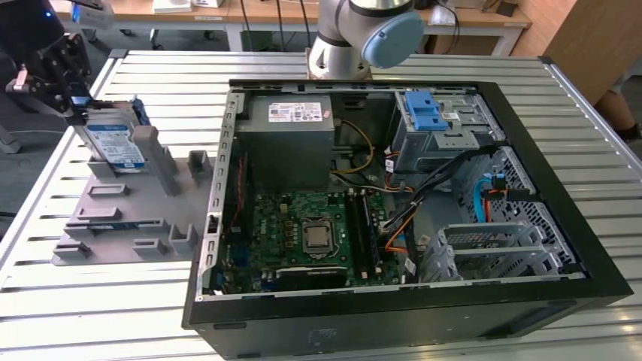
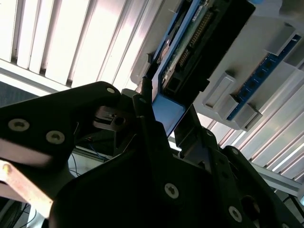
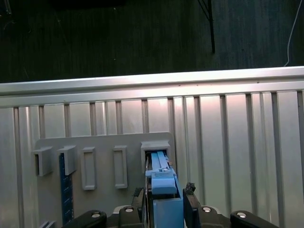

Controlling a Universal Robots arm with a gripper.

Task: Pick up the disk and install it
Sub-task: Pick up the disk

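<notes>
The disk (image 1: 110, 141) is a silver drive with a white-and-blue label in a blue frame. It stands on edge in the grey holder plate (image 1: 120, 218) at the exterior view's left. My black gripper (image 1: 72, 94) sits over its top edge. In the first wrist view the two fingers (image 3: 190, 197) flank the blue frame edge of the disk (image 3: 159, 164), whose lower end sits in a slot of the plate (image 3: 104, 142). The second wrist view has the gripper (image 2: 166, 114) shut on the blue edge, with the disk (image 2: 190, 42) stretching away from it.
An open black computer case (image 1: 561, 226) lies at the exterior view's right, holding a motherboard (image 1: 306, 233), a grey power supply box (image 1: 291, 131) and a drive cage with a blue latch (image 1: 426, 113). The arm's base (image 1: 361, 37) stands behind it on the slatted metal table (image 1: 101, 301).
</notes>
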